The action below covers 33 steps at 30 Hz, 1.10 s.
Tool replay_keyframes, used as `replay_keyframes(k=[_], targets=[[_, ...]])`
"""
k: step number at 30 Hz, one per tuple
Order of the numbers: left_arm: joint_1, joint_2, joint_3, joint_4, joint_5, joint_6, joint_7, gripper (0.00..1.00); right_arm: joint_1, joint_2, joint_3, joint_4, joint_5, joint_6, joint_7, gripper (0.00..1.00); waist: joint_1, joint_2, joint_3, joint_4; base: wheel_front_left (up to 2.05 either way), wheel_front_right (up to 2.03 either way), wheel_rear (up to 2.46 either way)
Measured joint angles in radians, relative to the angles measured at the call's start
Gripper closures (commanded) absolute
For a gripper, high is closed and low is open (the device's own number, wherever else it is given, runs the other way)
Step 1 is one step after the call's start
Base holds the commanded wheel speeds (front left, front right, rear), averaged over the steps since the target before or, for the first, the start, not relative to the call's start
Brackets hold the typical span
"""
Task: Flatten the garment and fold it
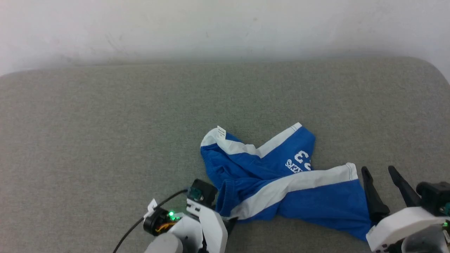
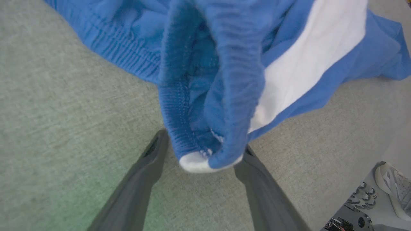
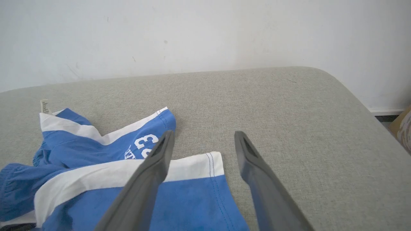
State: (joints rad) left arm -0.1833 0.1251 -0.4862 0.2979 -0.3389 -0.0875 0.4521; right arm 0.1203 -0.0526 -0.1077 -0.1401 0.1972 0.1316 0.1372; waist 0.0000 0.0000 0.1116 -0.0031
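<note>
Your left gripper (image 2: pixel 203 142) stands with its two dark fingers spread wide, gripping nothing. Between their tips lies a bunched corner of the garment (image 2: pixel 224 64). This is its gathered waistband (image 2: pixel 179 115), folded into a loop that touches or nearly touches both fingers.

Your right gripper (image 3: pixel 205 134) is also spread wide and empty. It hangs at the garment's opposite end. One finger is over the white-striped leg hem (image 3: pixel 192 163); the other is just past the garment's edge, above bare grey cushion (image 3: pixel 289 128).

Crumpled and twisted, the garment runs lengthwise from one gripper to the other, with the waistband at your left and the legs at your right. The second leg, printed with white numerals, angles off the garment's far side.

Each arm looks nearest its own end. Closing the left where it stands and the right once lowered to the hem, then drawing them apart along that axis, should flatten the garment.
</note>
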Motion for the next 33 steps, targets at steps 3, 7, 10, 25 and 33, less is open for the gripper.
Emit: replay_keyframes(k=[3,7,10,25,33], targets=[[-0.043,-0.008,-0.001,0.035,-0.019,-0.009,0.010,0.66,-0.028,0.000,-0.003,0.003,-0.023,0.000,0.003,0.00,0.0000,0.0000,0.024,-0.008,0.00,0.00,0.00],[-0.082,-0.015,-0.005,0.064,-0.038,-0.016,0.019,1.00,-0.068,-0.004,-0.014,0.026,-0.041,0.000,0.030,0.00,0.0000,0.0000,0.053,-0.012,0.00,0.00,0.00],[-0.087,-0.017,-0.008,0.066,-0.051,-0.017,0.020,1.00,-0.111,-0.048,-0.004,0.082,-0.019,0.000,0.108,0.00,-0.0001,0.0000,0.069,-0.013,0.00,0.00,0.00],[-0.089,-0.011,-0.045,0.002,-0.065,-0.025,0.018,1.00,-0.416,-0.291,0.245,0.491,0.272,0.000,0.517,0.00,0.0000,0.0000,0.104,0.041,0.00,0.00,0.00],[-0.046,0.009,-0.058,-0.061,-0.066,-0.024,0.016,1.00,-0.483,-0.321,0.292,0.571,0.364,0.000,0.625,1.00,0.0001,0.0000,0.096,0.066,0.00,0.00,0.00]])
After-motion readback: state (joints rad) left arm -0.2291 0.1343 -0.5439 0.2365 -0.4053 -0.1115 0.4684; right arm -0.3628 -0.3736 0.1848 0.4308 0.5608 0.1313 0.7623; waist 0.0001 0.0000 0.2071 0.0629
